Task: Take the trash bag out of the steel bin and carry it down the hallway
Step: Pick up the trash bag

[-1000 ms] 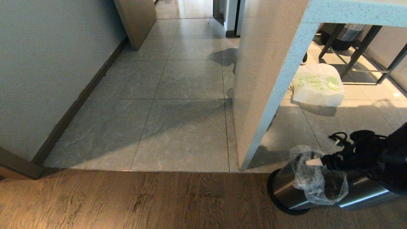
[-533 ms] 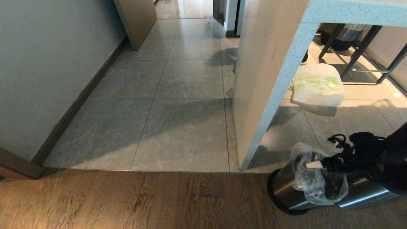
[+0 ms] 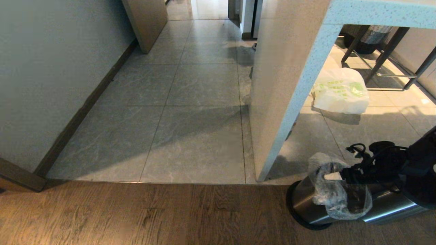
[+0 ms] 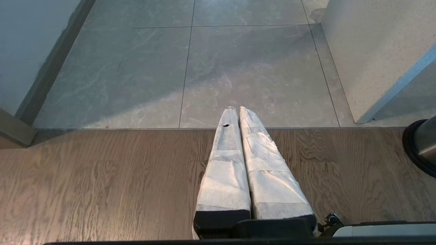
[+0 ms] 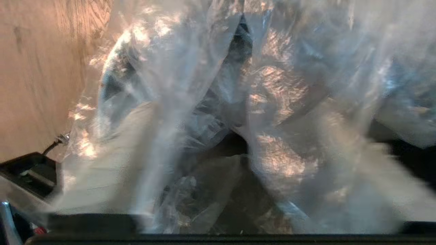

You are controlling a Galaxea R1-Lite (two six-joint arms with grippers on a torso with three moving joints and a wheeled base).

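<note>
Right arm [image 3: 402,166] is seen at the lower right of the head view, reaching leftward; its gripper [image 3: 335,176] is shown with fingers spread apart. Left gripper [image 4: 238,112] is pictured with fingers pressed together, pointing forward.

The crinkled clear trash bag [image 3: 335,194] bulges from the mouth of the steel bin [image 3: 306,204], beside the tiled hallway [image 3: 201,102].

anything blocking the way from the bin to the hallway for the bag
Nothing visible. The trash bag sits in the steel bin with the right pincer in its mouth. The hallway tiles left of the counter panel lie bare.
</note>
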